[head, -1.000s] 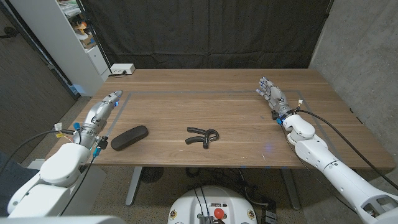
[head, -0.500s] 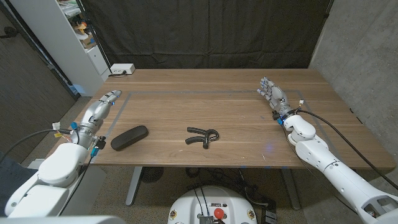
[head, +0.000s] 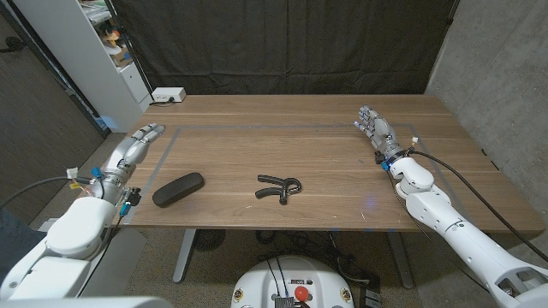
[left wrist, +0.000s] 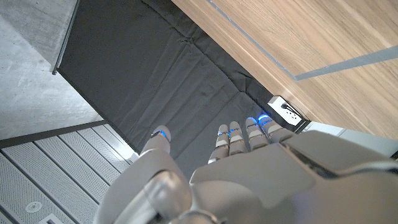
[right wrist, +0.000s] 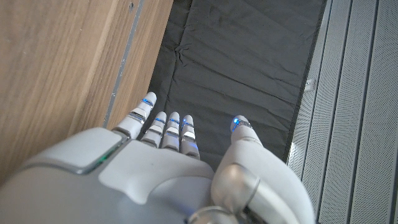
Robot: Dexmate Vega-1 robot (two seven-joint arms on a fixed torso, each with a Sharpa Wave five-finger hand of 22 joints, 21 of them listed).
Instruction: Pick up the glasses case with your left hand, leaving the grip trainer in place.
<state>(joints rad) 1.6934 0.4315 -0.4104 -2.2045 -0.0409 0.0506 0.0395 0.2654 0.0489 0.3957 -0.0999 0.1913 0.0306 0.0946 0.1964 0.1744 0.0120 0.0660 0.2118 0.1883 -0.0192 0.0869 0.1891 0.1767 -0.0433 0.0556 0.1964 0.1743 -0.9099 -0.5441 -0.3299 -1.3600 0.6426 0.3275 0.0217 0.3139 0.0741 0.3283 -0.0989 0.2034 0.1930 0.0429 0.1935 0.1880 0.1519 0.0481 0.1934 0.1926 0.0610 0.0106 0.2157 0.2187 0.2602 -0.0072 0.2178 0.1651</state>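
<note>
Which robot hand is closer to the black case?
Left. The left hand sits just beyond the case at the table's left edge; the right hand is far across the table.

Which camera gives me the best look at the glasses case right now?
The head view: the glasses case lies in full sight on the table, near the left hand. Both wrist views look past the table edge toward the black curtain.

Even, soft overhead light falls on the wooden table (head: pixel 325 162), with a faint pale sheen across its middle and only thin shadows under the objects. The black curtain (head: pixel 282 43) behind swallows light. The head view is sharp, with slight bowing at its edges; close to both wrist cameras, the hand shells look softly blurred.
</note>
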